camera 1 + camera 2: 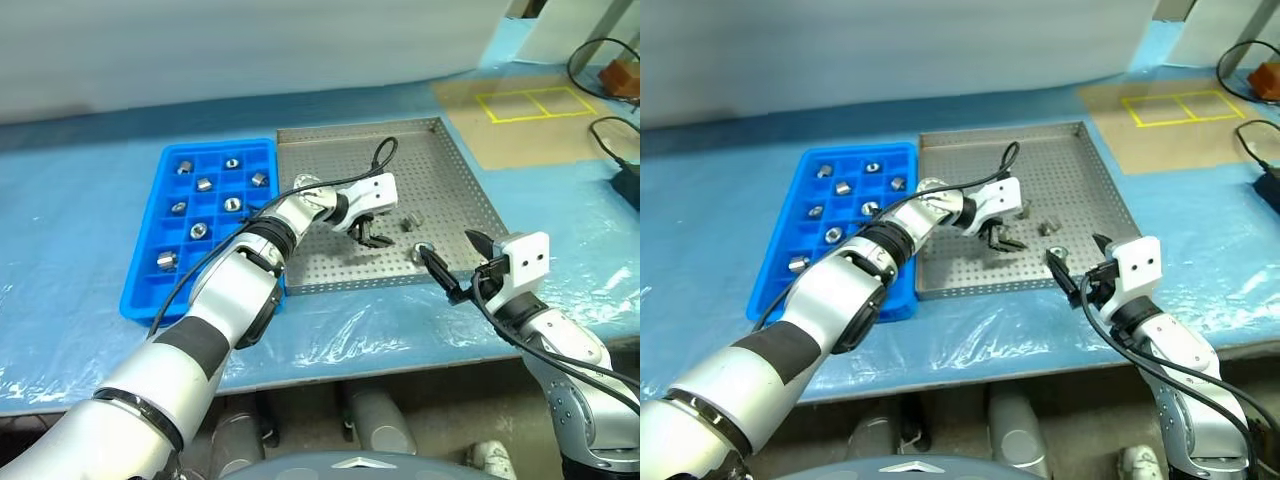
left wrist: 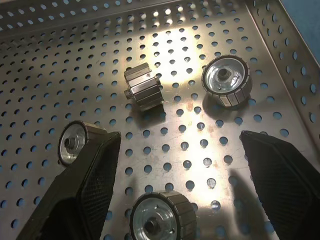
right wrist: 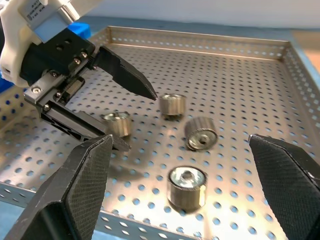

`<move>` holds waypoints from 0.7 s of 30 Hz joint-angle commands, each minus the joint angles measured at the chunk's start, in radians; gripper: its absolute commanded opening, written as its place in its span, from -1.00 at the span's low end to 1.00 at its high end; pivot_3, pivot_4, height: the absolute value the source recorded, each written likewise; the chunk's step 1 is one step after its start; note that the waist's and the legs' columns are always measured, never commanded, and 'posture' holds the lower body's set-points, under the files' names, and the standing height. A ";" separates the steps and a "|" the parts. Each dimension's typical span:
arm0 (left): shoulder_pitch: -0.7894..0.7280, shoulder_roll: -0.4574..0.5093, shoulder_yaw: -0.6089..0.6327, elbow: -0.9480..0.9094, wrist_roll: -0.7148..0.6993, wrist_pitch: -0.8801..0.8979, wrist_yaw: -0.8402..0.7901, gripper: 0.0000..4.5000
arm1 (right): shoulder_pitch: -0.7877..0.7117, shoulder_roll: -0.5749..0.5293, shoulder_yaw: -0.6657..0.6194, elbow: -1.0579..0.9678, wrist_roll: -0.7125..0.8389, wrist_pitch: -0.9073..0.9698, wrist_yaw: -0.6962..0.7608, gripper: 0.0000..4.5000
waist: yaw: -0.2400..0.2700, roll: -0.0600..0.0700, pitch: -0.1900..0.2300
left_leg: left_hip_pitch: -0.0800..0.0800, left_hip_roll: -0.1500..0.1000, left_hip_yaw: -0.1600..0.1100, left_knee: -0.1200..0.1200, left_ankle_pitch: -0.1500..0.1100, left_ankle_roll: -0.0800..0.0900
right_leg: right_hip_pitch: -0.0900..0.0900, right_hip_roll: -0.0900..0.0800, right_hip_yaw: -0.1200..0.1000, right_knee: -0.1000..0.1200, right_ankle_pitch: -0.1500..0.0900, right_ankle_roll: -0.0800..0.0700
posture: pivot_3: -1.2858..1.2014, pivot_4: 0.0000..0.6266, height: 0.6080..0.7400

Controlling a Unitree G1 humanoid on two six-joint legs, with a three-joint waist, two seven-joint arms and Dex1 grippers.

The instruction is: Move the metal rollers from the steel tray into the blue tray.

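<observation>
The steel tray (image 1: 450, 160) lies in the middle of the table, with the blue tray (image 1: 145, 235) against its left side. Several metal rollers (image 1: 204, 184) sit in the blue tray's compartments. More metal rollers (image 3: 201, 133) lie loose near the steel tray's front right. My left gripper (image 1: 370, 232) hangs low over them, open, with one roller (image 2: 160, 220) on the floor between its fingers (image 2: 90, 180) and untouched. A second roller (image 2: 74, 142) is partly hidden behind a finger. My right gripper (image 1: 450, 250) is open and empty at the tray's front right corner.
A brown board (image 1: 520, 110) marked with a yellow rectangle lies at the back right. Black cables (image 1: 610, 130) run along the right edge. The steel tray's raised rim (image 3: 200, 37) surrounds the loose rollers. Wrinkled clear film covers the blue table (image 1: 400, 330).
</observation>
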 commanded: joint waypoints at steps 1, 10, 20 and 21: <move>-0.015 0.011 0.017 0.000 0.010 0.020 0.027 0.80 | 0.002 -0.001 0.006 -0.039 -0.006 -0.018 -0.009 1.00 | -0.019 0.000 0.000 | -0.001 0.000 0.000 0.001 0.000 0.001 | 0.000 0.000 -0.001 0.000 0.000 0.000 | -0.60 -0.52 1.00; -0.004 0.040 0.023 0.002 0.035 0.039 0.070 0.80 | -0.033 -0.009 0.029 -0.009 -0.011 -0.016 -0.007 1.00 | -0.062 0.000 0.000 | -0.010 0.000 -0.008 0.004 -0.001 0.003 | 0.001 -0.002 -0.014 -0.004 0.002 0.001 | -0.57 -0.52 1.00; 0.027 0.099 0.007 0.001 0.055 0.028 0.018 0.80 | -0.068 -0.016 0.056 0.028 -0.020 -0.024 0.011 1.00 | -0.070 0.001 0.000 | -0.010 0.000 -0.010 0.004 -0.002 0.005 | 0.006 -0.003 -0.018 -0.012 0.003 0.002 | -0.54 -0.52 1.00; 0.032 0.099 0.002 0.001 0.062 0.025 0.019 0.80 | -0.071 -0.017 0.057 0.031 -0.020 -0.024 0.013 1.00 | -0.069 0.001 0.000 | -0.010 0.000 -0.010 0.004 -0.002 0.006 | 0.007 -0.003 -0.018 -0.012 0.003 0.002 | -0.54 -0.52 1.00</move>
